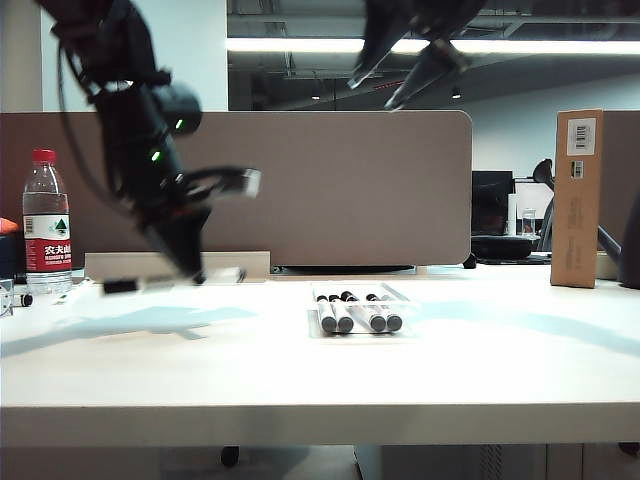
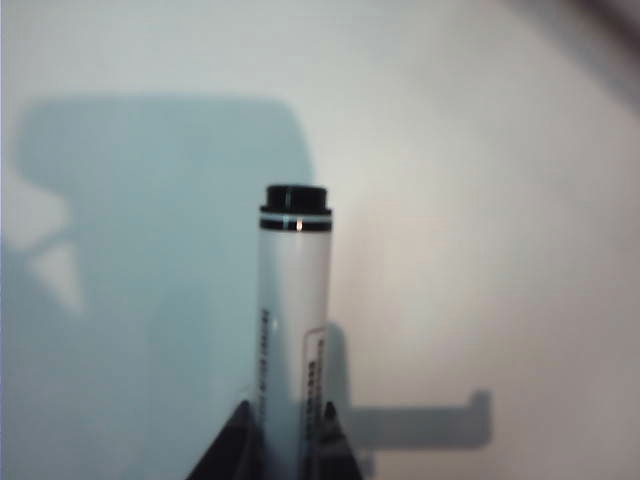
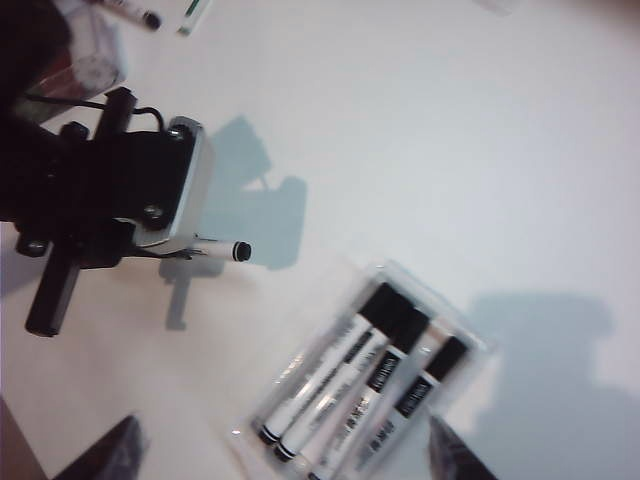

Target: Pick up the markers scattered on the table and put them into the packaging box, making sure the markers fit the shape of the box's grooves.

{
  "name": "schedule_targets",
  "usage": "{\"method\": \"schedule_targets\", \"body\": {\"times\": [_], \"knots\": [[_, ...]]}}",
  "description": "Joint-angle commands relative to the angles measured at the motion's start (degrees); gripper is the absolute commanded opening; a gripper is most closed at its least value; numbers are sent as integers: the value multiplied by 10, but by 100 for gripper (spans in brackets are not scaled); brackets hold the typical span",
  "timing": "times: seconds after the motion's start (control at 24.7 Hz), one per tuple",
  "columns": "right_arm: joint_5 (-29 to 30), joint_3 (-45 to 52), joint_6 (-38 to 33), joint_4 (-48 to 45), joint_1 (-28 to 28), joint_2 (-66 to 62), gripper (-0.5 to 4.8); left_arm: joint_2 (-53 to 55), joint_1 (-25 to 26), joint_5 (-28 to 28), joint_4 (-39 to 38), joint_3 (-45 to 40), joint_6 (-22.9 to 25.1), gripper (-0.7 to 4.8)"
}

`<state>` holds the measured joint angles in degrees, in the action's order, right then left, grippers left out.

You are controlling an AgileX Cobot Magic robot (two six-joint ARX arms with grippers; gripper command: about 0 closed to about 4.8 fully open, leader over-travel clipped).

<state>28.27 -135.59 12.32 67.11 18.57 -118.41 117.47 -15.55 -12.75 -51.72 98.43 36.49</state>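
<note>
My left gripper (image 1: 196, 272) hangs low over the table (image 1: 500, 370) at the left, shut on a marker (image 1: 120, 286) that lies about level and is blurred. In the left wrist view its fingertips (image 2: 243, 425) clamp the white barrel of that marker (image 2: 293, 300), black end pointing away. The packaging box (image 1: 403, 297) sits mid-table with several markers (image 1: 345, 318) side by side in its grooves. My right gripper (image 1: 410, 60) is high above it, open and empty. The right wrist view looks down between that gripper's (image 3: 285, 450) spread tips at the box (image 3: 473, 343) and its markers (image 3: 340, 375).
A water bottle (image 1: 45, 225) stands at the far left with another loose marker (image 3: 135, 12) beside it. A tall brown cardboard box (image 1: 578, 195) stands at the back right. A grey partition runs behind the table.
</note>
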Motion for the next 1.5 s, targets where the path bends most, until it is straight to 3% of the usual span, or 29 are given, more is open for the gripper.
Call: {"method": "schedule_targets", "body": {"times": [0.04,0.2,0.45,0.53,0.65,0.69,0.73,0.77,1.05,1.09,1.17,1.3,1.5], "knots": [[4,-3,-2,3,-29,24,367,-3,-18,22,-5,47,69,-5],[4,-3,-4,6,-71,54,367,-3,-53,9,11,111,184,-5],[26,-3,-8,7,-111,76,367,-3,-104,9,52,125,282,-5],[32,-3,-8,11,-125,80,367,4,-134,28,88,125,282,-5],[38,-2,-9,14,-135,82,365,13,-157,101,154,125,187,-6],[38,-2,-10,14,-137,83,364,16,-163,121,175,125,144,-6],[38,-2,-10,13,-139,83,364,19,-170,124,189,127,68,-5],[38,-2,-10,13,-139,83,364,19,-174,111,189,127,5,-6],[39,-2,-14,12,-137,83,364,19,-180,40,192,127,-241,-5],[38,-2,-16,12,-137,83,364,21,-179,31,190,127,-326,-5],[38,-2,-16,13,-137,83,364,24,-178,-19,179,127,-413,-5],[38,-2,-18,18,-137,83,364,37,-179,-26,163,127,-466,-5],[39,-2,-19,21,-137,83,364,74,-176,-83,161,127,-538,-6]]}}
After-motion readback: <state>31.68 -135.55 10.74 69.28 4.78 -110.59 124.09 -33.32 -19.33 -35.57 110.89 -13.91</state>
